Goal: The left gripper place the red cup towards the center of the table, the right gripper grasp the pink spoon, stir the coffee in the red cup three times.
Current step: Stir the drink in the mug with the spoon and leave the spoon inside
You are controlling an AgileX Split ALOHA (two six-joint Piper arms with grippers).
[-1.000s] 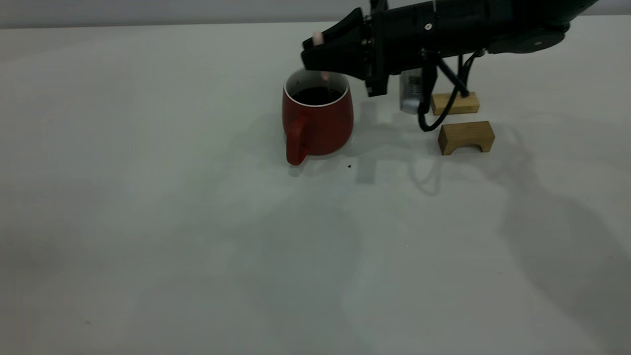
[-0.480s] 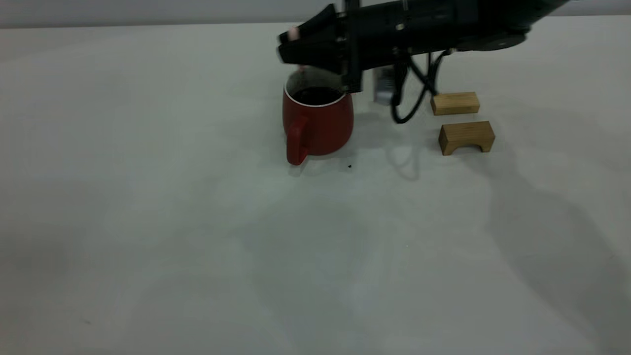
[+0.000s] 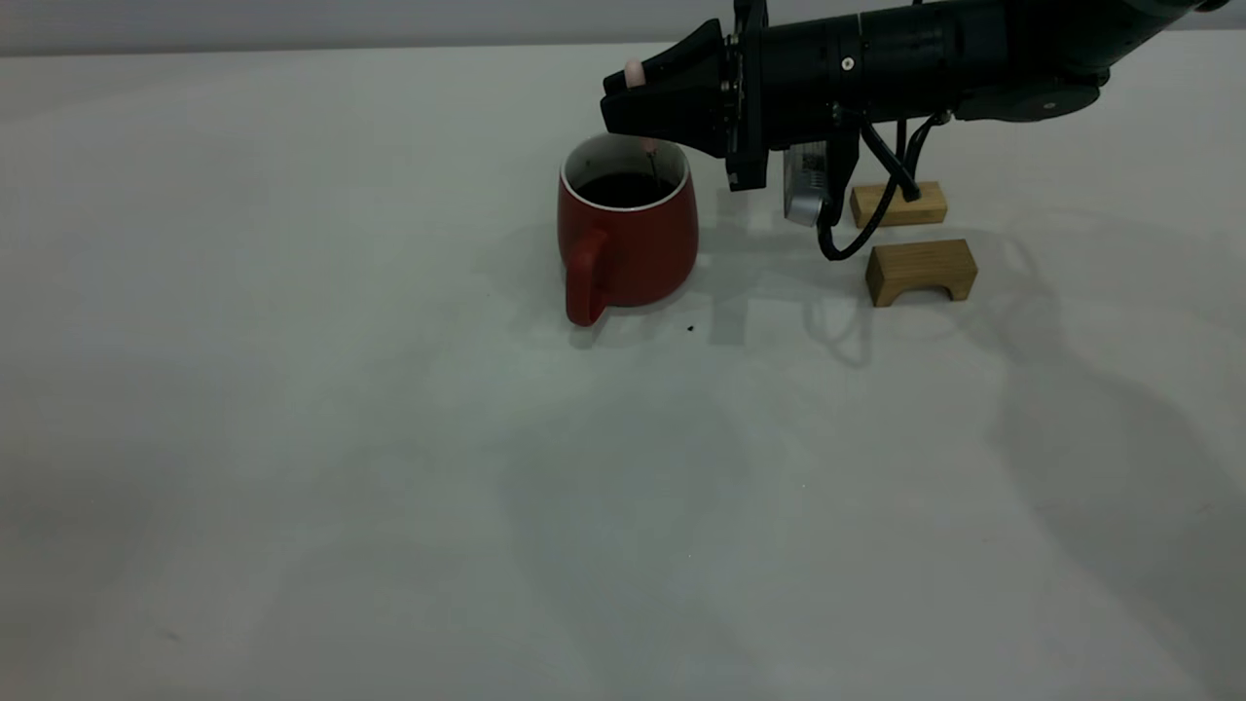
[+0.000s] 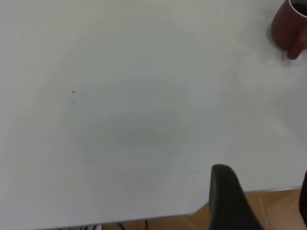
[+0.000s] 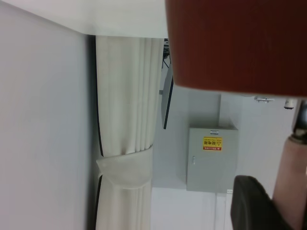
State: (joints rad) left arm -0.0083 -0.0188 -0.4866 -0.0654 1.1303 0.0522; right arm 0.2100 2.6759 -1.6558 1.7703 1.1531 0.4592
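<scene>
One red cup [image 3: 627, 234] sits upper centre on the counter [image 3: 389, 438], beneath the right gripper [image 3: 623, 97] clamping the pink spoon [image 3: 635, 74] over the coffee [image 3: 623, 189]; only the left wrist view shows the left gripper [image 4: 230, 201], aperture unclear

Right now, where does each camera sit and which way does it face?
Exterior: high in front, looking down at the table; shows the right gripper holding the spoon over the cup.
Left wrist: high, looking down at the table; one finger shows.
Right wrist: beside the cup, facing a curtain; one finger shows.
Shared: the cup.
</scene>
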